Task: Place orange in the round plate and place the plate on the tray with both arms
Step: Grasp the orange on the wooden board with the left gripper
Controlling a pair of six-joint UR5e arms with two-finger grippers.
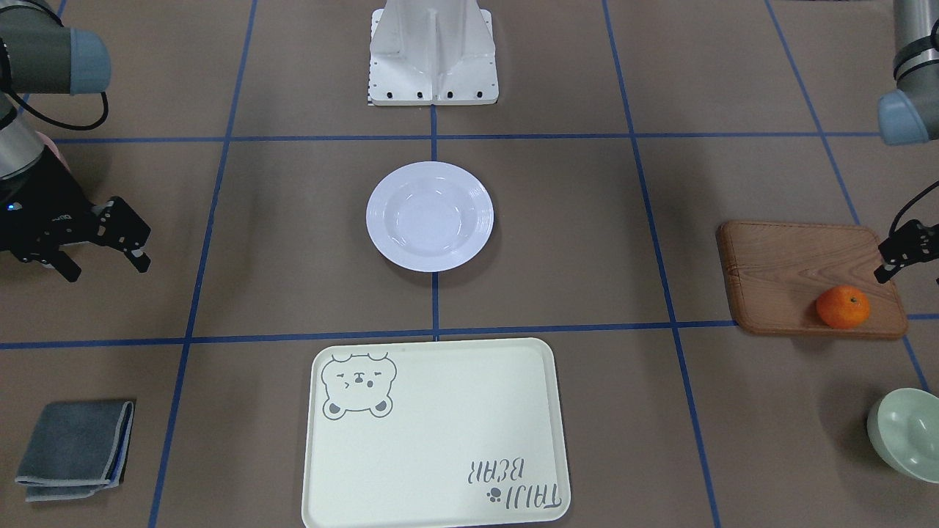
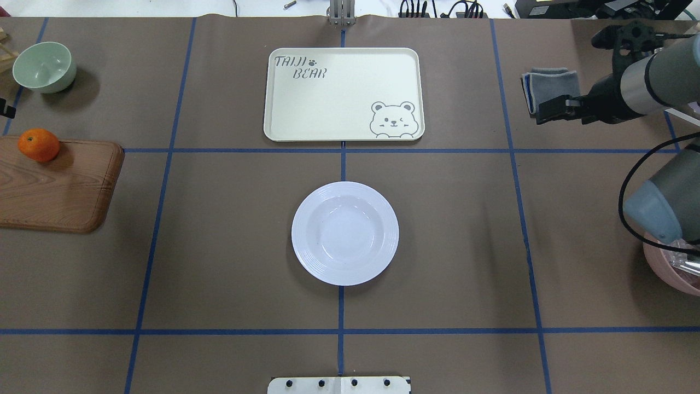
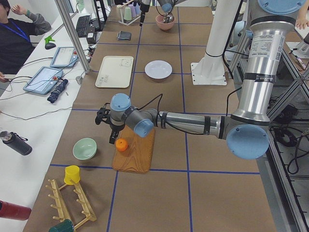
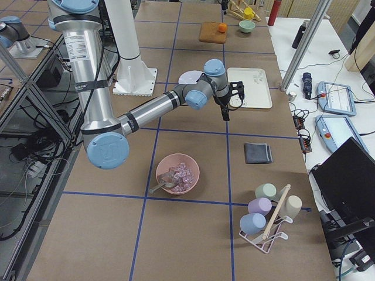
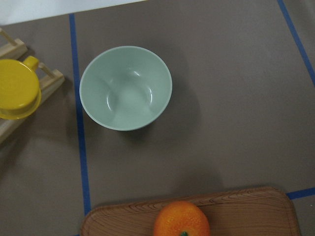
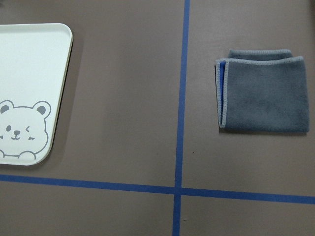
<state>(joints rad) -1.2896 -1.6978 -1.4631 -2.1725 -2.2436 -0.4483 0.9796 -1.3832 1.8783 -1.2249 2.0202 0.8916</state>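
orange (image 1: 843, 306) on board (image 1: 799, 271) corner | plate (image 1: 430, 216) mid-table, apart from tray (image 1: 433, 433) | bowl (image 1: 906, 433) near board, seemingly apart

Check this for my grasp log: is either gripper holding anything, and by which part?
Nothing is held. The right gripper is open and empty; the orange lies untouched on the wooden board, near the left gripper.

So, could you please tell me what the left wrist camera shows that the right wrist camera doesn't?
Only the left wrist view: the orange on a wooden board, a pale green bowl, and a yellow cup on a wooden rack. Only the right wrist view: a corner of the tray with its bear drawing, and a folded grey cloth. Both: the brown table cover crossed by blue tape lines.
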